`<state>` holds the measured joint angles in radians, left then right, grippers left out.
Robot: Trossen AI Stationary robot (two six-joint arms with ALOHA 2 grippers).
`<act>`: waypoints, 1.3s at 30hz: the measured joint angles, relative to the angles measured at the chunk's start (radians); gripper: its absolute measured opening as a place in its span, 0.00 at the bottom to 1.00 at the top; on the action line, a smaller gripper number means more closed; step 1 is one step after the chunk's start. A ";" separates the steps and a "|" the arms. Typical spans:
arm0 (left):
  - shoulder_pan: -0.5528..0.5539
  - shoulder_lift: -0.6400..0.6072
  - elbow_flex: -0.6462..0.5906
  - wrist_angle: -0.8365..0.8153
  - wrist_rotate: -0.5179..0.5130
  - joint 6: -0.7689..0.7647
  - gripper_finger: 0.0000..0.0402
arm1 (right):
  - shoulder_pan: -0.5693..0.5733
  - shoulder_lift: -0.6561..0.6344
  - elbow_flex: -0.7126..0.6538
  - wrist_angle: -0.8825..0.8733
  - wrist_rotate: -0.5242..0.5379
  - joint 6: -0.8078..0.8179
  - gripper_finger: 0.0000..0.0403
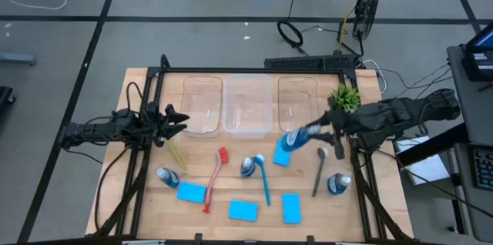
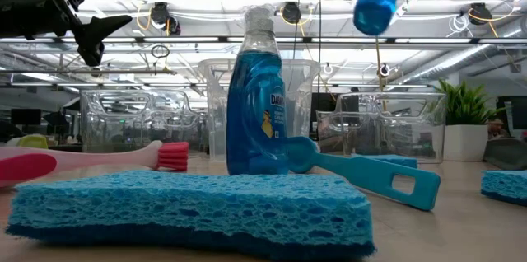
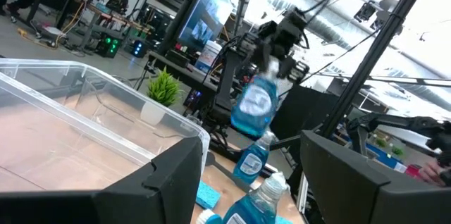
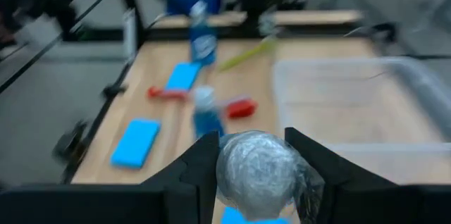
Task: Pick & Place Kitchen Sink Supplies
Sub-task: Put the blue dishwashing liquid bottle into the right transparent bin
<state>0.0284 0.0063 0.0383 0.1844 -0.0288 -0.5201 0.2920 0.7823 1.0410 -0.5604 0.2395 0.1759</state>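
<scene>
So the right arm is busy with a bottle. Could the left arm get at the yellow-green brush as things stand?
Probably yes. The left gripper hangs open, holding nothing, well above the yellow-green brush, which lies on bare table with nothing on it. The right gripper holds its bottle well away across the table.

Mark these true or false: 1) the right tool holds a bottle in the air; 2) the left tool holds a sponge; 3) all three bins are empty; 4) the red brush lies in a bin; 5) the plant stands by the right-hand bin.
1) True: the right tool grips a blue bottle off the table.
2) False: the left tool is open, holding nothing.
3) True: the bins hold nothing.
4) False: the red brush lies on the table.
5) True: the plant.
</scene>
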 joint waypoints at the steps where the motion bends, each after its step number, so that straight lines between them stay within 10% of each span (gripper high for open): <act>1: 0.000 0.000 0.000 0.000 0.000 0.000 0.60 | -0.003 -0.012 0.000 0.007 0.031 0.005 0.31; 20: 0.000 0.000 0.000 0.000 0.000 -0.005 0.60 | -0.025 0.019 0.002 0.010 0.774 0.126 0.31; 26: 0.000 0.000 0.000 0.004 -0.002 -0.009 0.60 | -0.070 0.071 0.002 0.006 0.745 0.118 0.31; 39: 0.000 0.000 0.000 0.004 -0.035 -0.009 0.60 | -0.301 0.187 0.002 -0.046 0.344 -0.112 0.31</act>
<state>0.0280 0.0063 0.0383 0.1886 -0.0635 -0.5293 -0.0085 0.9695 1.0428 -0.6064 0.5839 0.0643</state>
